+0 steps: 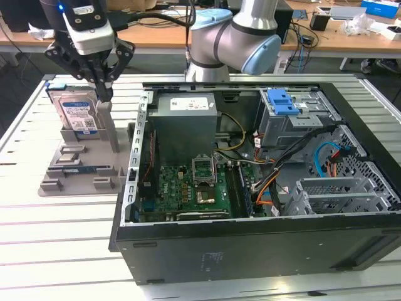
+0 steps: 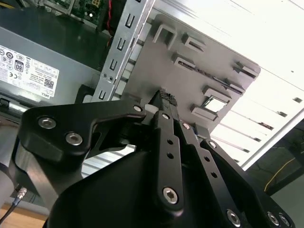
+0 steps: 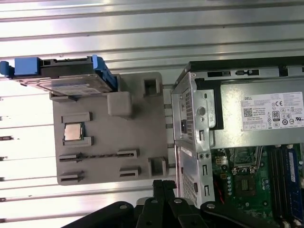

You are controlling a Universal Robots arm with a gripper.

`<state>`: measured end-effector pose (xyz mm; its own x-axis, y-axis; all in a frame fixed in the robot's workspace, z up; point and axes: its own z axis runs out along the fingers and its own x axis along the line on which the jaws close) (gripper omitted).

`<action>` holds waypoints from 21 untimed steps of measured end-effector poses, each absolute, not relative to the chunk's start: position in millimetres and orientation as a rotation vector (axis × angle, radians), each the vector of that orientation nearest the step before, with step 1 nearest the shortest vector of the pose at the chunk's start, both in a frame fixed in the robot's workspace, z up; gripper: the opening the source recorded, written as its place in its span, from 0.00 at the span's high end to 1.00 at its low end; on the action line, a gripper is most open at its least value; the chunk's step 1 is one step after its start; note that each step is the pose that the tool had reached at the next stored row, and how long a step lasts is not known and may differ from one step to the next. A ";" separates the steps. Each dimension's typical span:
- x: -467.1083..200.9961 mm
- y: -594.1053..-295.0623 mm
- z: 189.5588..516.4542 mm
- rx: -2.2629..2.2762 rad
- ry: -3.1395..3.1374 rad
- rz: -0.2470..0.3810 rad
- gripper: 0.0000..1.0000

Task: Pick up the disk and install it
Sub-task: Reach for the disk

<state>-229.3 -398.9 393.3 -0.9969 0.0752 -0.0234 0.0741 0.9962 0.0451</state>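
Observation:
The disk (image 1: 76, 113), silver with a white-and-blue label and blue side rails, stands on edge in a slot at the back of the grey fixture plate (image 1: 75, 179), at the exterior view's left. In the first wrist view the disk (image 3: 61, 78) lies at the plate's far end. My gripper (image 1: 104, 95) hangs just above the plate's upright post, beside the disk's edge nearest the case, not touching it. Its fingers (image 2: 164, 111) are pressed together with nothing between them. The gripper (image 3: 164, 186) pokes in at the first wrist view's edge.
An open black computer case (image 1: 250, 241) takes up the exterior view's right, with a power supply (image 1: 185, 106), a motherboard (image 1: 188, 188) and a grey drive bay topped by a blue latch (image 1: 281, 101). A small chip (image 3: 74, 132) sits on the fixture plate. Everything rests on a slatted metal table (image 1: 56, 238).

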 end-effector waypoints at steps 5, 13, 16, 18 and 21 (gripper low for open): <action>-243.4 -398.9 393.3 0.117 3.114 0.069 0.89; -271.1 -398.8 393.2 0.116 3.114 0.069 0.89; -282.6 -398.7 393.2 0.117 3.114 0.069 0.89; -288.5 -398.6 393.1 0.116 3.114 0.069 0.89; -297.5 -398.4 393.2 0.117 3.114 0.069 0.89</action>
<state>-297.5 -398.4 393.2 -0.9969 0.0753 -0.0233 0.0742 0.9962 0.0450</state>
